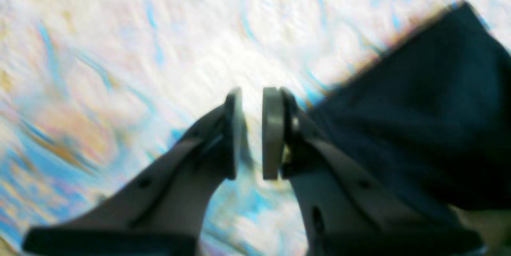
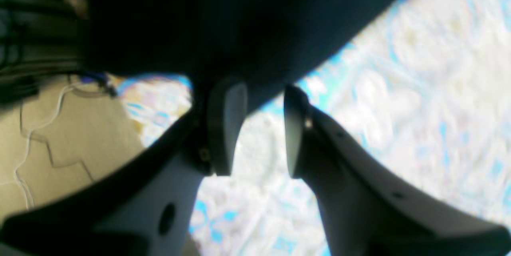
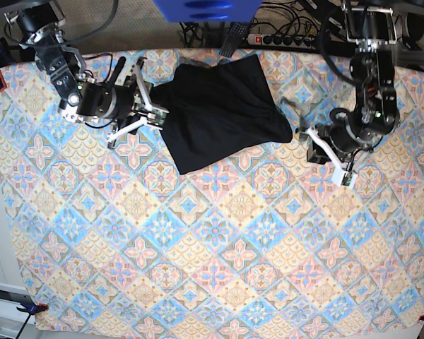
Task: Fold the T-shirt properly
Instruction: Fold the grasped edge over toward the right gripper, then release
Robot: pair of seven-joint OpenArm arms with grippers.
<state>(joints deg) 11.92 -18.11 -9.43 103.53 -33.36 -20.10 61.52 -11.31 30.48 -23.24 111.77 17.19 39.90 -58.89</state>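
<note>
Left tool point(image 1: 252, 134) narrowly agape, empty.

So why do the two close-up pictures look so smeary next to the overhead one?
Left wrist view: the tablecloth is washed out and smeared, and the T-shirt edge is soft. Right wrist view: the same glare, with the shirt a featureless black. Base view: evenly lit, the pattern crisp.

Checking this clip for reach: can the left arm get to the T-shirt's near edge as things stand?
Probably yes. The left end effector sits just off the T-shirt, its jaws slightly apart and empty, with only bare patterned tablecloth between them and nothing in the way.
</note>
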